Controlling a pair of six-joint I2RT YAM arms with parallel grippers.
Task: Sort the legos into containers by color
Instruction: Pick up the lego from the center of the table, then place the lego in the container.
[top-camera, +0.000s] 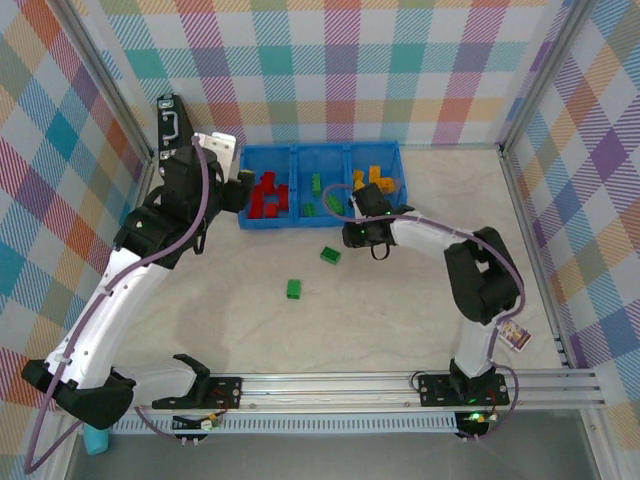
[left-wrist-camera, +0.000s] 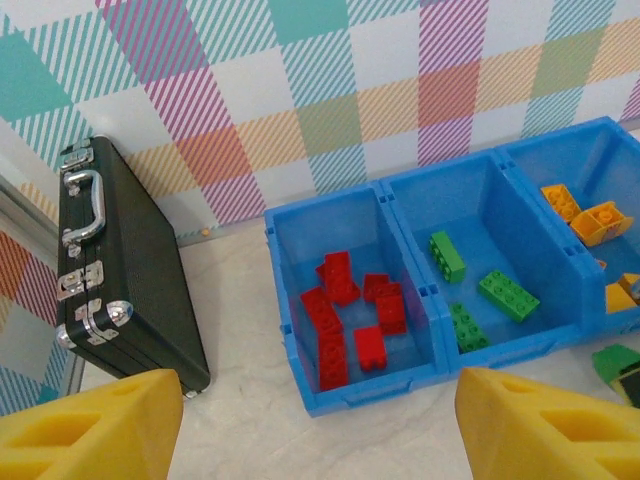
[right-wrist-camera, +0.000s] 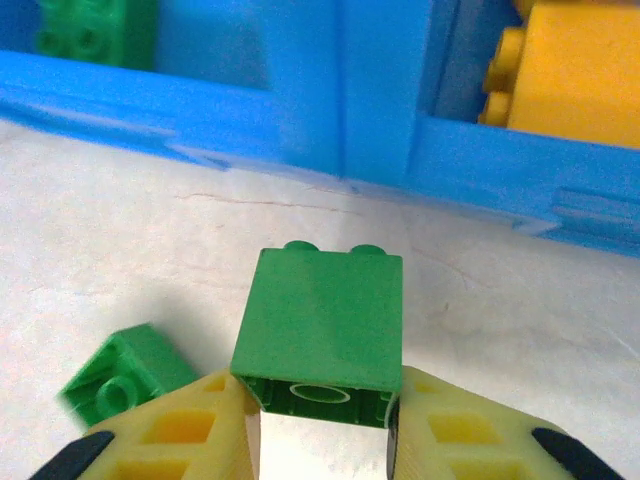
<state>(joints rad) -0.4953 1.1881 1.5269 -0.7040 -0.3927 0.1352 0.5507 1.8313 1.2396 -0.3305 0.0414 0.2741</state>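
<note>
Sort nearly complete: green legos outstanding.

The table (top-camera: 400, 320) carries the containers (left-wrist-camera: 370, 392); the left bin holds red legos (left-wrist-camera: 345, 310), the middle bin green legos (left-wrist-camera: 505, 295) and the right bin orange legos (left-wrist-camera: 590, 215). The left gripper (left-wrist-camera: 318, 400) hangs spread and empty before the red bin. The right gripper (right-wrist-camera: 318, 400) is clamped on a green brick (right-wrist-camera: 320, 320) just short of the containers' front wall. A loose brick (top-camera: 330, 255) lies near the containers and a second brick (top-camera: 294, 289) farther out, both green. By this judgement, three green placements remain.
</note>
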